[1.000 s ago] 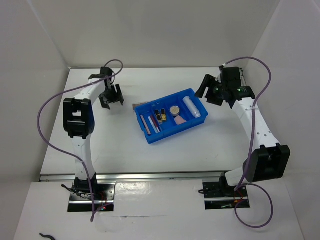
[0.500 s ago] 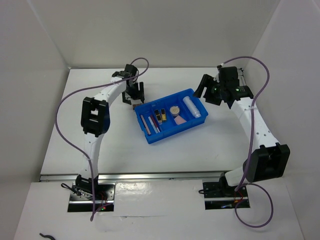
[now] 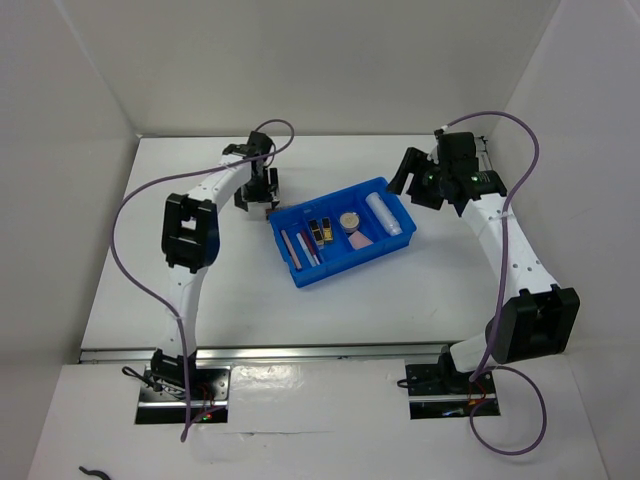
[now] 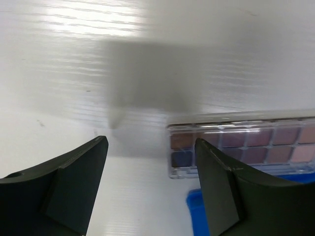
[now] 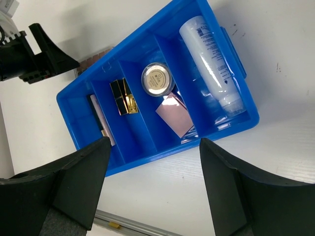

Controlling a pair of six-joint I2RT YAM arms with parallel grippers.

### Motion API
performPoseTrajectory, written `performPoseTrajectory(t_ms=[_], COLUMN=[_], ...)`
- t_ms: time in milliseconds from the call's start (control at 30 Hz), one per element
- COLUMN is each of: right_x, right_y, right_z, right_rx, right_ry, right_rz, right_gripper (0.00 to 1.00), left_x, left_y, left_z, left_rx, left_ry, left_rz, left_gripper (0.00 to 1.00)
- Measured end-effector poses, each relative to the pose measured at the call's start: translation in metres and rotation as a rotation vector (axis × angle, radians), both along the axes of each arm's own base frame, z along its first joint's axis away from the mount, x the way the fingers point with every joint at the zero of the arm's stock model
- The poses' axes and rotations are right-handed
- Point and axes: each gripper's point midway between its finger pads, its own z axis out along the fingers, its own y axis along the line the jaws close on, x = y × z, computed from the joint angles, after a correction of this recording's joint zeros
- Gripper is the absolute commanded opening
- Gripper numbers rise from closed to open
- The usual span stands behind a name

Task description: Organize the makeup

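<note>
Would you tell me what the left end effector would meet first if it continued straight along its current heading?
Probably the white table, just beside the clear-cased brown eyeshadow palette; one finger of the open left end effector may touch that palette's end first, though depth is unclear.

Left arm (image 3: pixel 188 232) is arching forward; left gripper (image 4: pixel 150 147) is pointing down, jaws standing apart. Right gripper (image 5: pixel 155 145) is hovering, jaws likewise spread wide.

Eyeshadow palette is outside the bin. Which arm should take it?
Left. The left gripper is open right over the eyeshadow palette, lying on the table beside the blue bin's far left corner. The right gripper, also open, hovers past the bin's opposite end.
</note>
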Motion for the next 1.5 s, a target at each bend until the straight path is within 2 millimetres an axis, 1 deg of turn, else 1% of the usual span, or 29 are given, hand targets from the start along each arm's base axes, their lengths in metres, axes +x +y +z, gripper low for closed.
performPoseTrajectory(t_ms=[167,200,267,333,400,467,600,667,700,733,800,933,1000,1100,1133,1167,1200,1267,1300,1400,1433,1500], right_x=[0.0,0.0,0.0,0.0,0.0,0.004,0.016,0.013,0.01,0.009,0.011,0.015,0.016,0.017,0.017,0.017,0.017,0.016,0.016,0.014,0.014,0.013], right_y=[0.0,0.0,0.0,0.0,0.005,0.019,0.072,0.091,0.097,0.098,0.094,0.086,0.084,0.082,0.082,0.081,0.081,0.08,0.08,0.079,0.078,0.077], right_z=[0.0,0.0,0.0,-0.001,-0.001,0.0,0.004,-0.003,-0.007,-0.009,-0.01,-0.011,-0.011,-0.011,-0.011,-0.011,-0.011,-0.011,-0.01,-0.009,-0.009,-0.008], right_rx=[-0.001,-0.002,-0.001,-0.001,-0.003,-0.015,-0.042,-0.054,-0.061,-0.065,-0.078,-0.102,-0.111,-0.119,-0.121,-0.122,-0.123,-0.125,-0.126,-0.131,-0.132,-0.135], right_ry=[0.0,0.0,0.001,0.001,0.003,0.001,-0.02,-0.008,0.001,0.006,0.006,0.001,-0.002,-0.005,-0.005,-0.005,-0.005,-0.003,-0.002,-0.004,-0.004,-0.005], right_rz=[-0.001,-0.001,-0.001,0.002,0.018,0.053,0.173,0.22,0.235,0.24,0.225,0.195,0.186,0.178,0.176,0.176,0.176,0.174,0.173,0.173,0.173,0.173], right_gripper=[0.8,0.8,0.8,0.8,0.79,0.79,0.79,0.79,0.79,0.79,0.79,0.79,0.79,0.79,0.79,0.8,0.8,0.8,0.8,0.8,0.8,0.8], left_x=[-0.001,-0.002,-0.008,-0.008,-0.009,-0.014,-0.027,-0.037,-0.042,-0.046,-0.054,-0.062,-0.069,-0.077,-0.078,-0.075,-0.069,-0.051,-0.038,-0.013,-0.008,-0.007], left_y=[0.033,0.042,0.054,0.06,0.06,0.056,0.04,0.03,0.023,0.014,-0.005,-0.051,-0.072,-0.092,-0.095,-0.097,-0.097,-0.093,-0.09,-0.081,-0.076,-0.067], left_z=[0.001,-0.001,-0.009,-0.009,-0.008,-0.008,-0.007,-0.003,0.001,0.006,0.017,0.036,0.04,0.043,0.045,0.048,0.051,0.058,0.062,0.064,0.062,0.053], left_rx=[0.025,0.044,0.051,0.051,0.043,0.024,-0.037,-0.06,-0.072,-0.087,-0.114,-0.162,-0.176,-0.181,-0.176,-0.163,-0.146,-0.105,-0.082,-0.015,0.009,0.051], left_ry=[0.002,0.008,0.036,0.037,0.035,0.046,0.071,0.081,0.081,0.078,0.065,0.025,0.021,0.027,0.028,0.02,0.001,-0.037,-0.068,-0.115,-0.121,-0.108], left_rz=[0.065,0.08,0.105,0.122,0.12,0.101,0.062,0.038,0.021,0.001,-0.039,-0.141,-0.189,-0.236,-0.247,-0.257,-0.268,-0.274,-0.284,-0.314,-0.33,-0.364], left_gripper=[0.84,0.84,0.84,0.84,0.84,0.84,0.84,0.83,0.83,0.83,0.83,0.83,0.83,0.85,0.87,0.88,0.92,0.97,1.0,1.0,1.0,1.0])
